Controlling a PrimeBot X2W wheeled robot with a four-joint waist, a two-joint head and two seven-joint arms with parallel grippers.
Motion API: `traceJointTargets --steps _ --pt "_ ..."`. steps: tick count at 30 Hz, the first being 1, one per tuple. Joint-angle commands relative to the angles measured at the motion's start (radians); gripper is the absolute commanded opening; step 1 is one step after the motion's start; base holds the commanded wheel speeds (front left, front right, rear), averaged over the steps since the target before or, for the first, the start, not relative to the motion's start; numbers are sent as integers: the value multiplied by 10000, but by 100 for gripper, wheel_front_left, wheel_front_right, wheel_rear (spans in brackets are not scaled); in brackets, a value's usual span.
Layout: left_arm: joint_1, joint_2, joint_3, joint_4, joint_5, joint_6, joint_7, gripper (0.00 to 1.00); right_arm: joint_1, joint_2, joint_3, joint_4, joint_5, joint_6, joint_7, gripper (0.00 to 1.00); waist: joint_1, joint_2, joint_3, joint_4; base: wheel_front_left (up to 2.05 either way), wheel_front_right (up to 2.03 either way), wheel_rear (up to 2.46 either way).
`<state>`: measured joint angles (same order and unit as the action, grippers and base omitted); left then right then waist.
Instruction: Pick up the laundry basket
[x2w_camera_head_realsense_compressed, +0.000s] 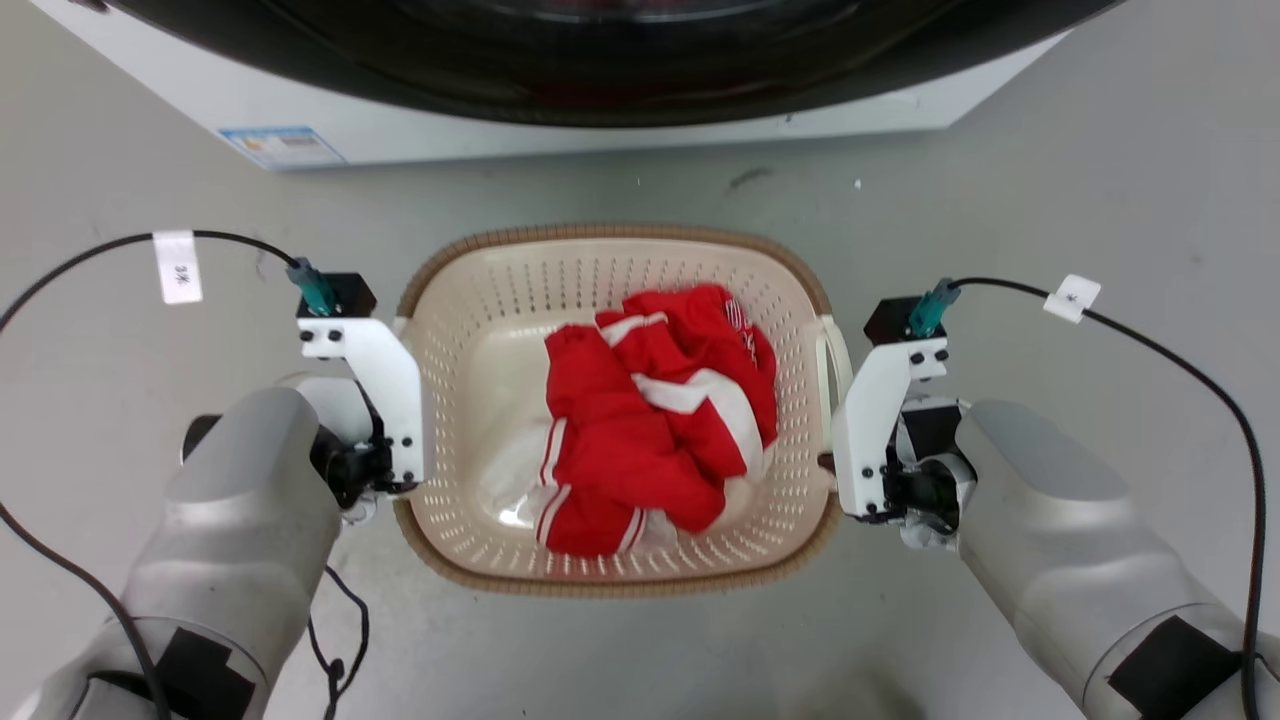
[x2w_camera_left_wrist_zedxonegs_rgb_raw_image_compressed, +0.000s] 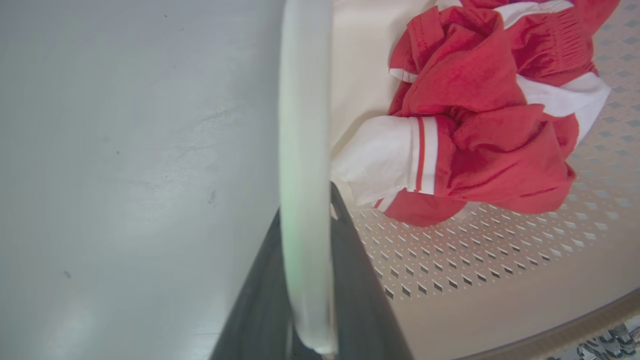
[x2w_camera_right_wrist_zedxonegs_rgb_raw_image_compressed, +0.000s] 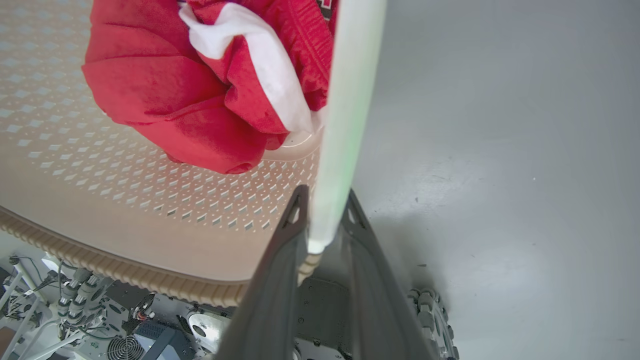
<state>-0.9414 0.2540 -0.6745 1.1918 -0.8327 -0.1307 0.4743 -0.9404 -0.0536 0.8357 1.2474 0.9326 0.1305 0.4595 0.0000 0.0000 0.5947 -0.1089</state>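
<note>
Head view, nearest: L forearm (x2w_camera_head_realsense_compressed: 250, 490) and R forearm (x2w_camera_head_realsense_compressed: 1050, 500), grey, each w/ a white wrist bracket right beside the laundry basket (x2w_camera_head_realsense_compressed: 470, 300), one per short side. The fingers sit under the brackets there, so grip can't be read from above.

The wrist views fill that in.
- **L wrist view:** L gripper (x2w_camera_left_wrist_zedxonegs_rgb_raw_image_compressed: 306, 210) has its dark fingers (x2w_camera_left_wrist_zedxonegs_rgb_raw_image_compressed: 360, 280) narrow, one each side of the white L handle (x2w_camera_left_wrist_zedxonegs_rgb_raw_image_compressed: 305, 100), touching it, i.e. holding.
- **R wrist view:** R gripper (x2w_camera_right_wrist_zedxonegs_rgb_raw_image_compressed: 325, 200) is the same, fingers (x2w_camera_right_wrist_zedxonegs_rgb_raw_image_compressed: 280, 280) narrow on the white R handle (x2w_camera_right_wrist_zedxonegs_rgb_raw_image_compressed: 350, 75). The handle's lower end meets the brown woven-look rim (x2w_camera_right_wrist_zedxonegs_rgb_raw_image_compressed: 125, 275) between them. Below that rim are bits of robot base hardware (x2w_camera_right_wrist_zedxonegs_rgb_raw_image_compressed: 120, 345): wires, a small fan.

Basket is cream, perforated, between the two grippers at centre of head view, in front of the washer. Inside is a crumpled red-and-white garment (x2w_camera_head_realsense_compressed: 650, 420), lying toward the R side, w/ bare cream bottom on the L. Can't tell whether the basket rests on the floor or is off it.

Floor (x2w_camera_head_realsense_compressed: 1100, 180) is smooth grey w/ a few scuffs and specks. Black cables (x2w_camera_head_realsense_compressed: 90, 255) w/ white tags loop out from each wrist. Farthest is the washer (x2w_camera_head_realsense_compressed: 620, 125): white body, dark round door (x2w_camera_head_realsense_compressed: 600, 50), blue-edged sticker (x2w_camera_head_realsense_compressed: 282, 146) near its L end.
</note>
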Motion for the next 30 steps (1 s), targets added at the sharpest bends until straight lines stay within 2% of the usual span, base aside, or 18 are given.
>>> traceJointTargets --steps 1,13,30 --pt "172 -113 -109 -102 -110 3 210 0 188 62 94 43 81 4 240 0 0 0 -685 41 0 0 0" --pt "959 -402 -505 -230 -1207 -21 1957 0 794 102 259 301 569 16 1655 0 0 0 -2726 188 0 0 0" --pt "2001 -733 -900 -33 -2028 -52 2950 0 1872 50 -152 368 406 18 2860 0 0 0 -4799 207 0 0 0"
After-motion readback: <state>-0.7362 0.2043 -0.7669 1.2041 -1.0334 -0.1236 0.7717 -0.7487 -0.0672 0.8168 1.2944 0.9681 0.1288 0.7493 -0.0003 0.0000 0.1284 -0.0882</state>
